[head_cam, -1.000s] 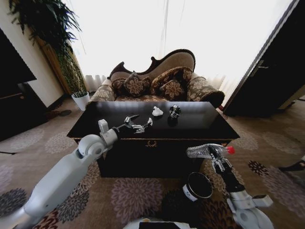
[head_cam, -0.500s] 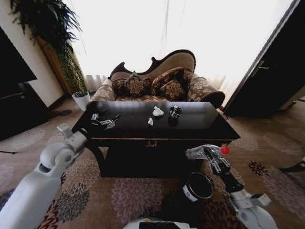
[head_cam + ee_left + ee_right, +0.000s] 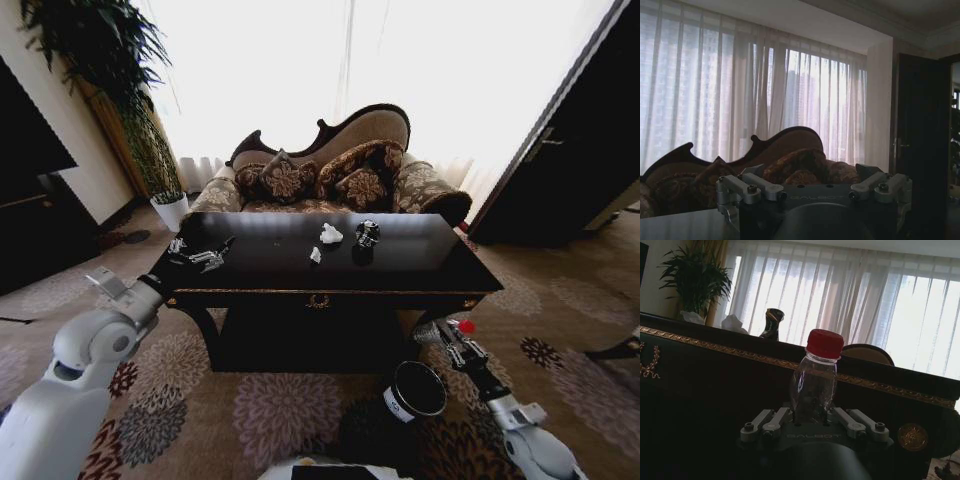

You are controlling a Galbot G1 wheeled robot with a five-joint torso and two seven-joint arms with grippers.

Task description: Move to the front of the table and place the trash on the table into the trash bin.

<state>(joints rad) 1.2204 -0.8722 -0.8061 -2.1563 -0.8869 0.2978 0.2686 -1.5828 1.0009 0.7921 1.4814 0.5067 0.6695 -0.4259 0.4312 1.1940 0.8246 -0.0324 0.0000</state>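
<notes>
Glossy black is the top of the surface [image 3: 400,262], a big dark wood table in front of a patterned sofa [image 3: 330,170]. In the head view, two white paper scraps [image 3: 329,234] and a small dark patterned vase are near the middle of it, close together. The left pincer [image 3: 205,258] hangs over the left end of the surface with its fingers spread apart and nothing between them. The right pincer [image 3: 447,332] is low, in front of the table's right front corner, and it grasps a clear bottle [image 3: 440,329] with a red cap. The black trash bin [image 3: 414,392] stands on the carpet just beside and below this pincer, with its mouth open upward.

In the left wrist view, the left pincer [image 3: 815,192] shows its fingers wide apart, with the sofa and bright curtains behind.

In the right wrist view, the bottle [image 3: 815,385] stands upright between the clenched fingers of the right pincer [image 3: 815,422], in front of the table's dark side with the gold trim.
</notes>
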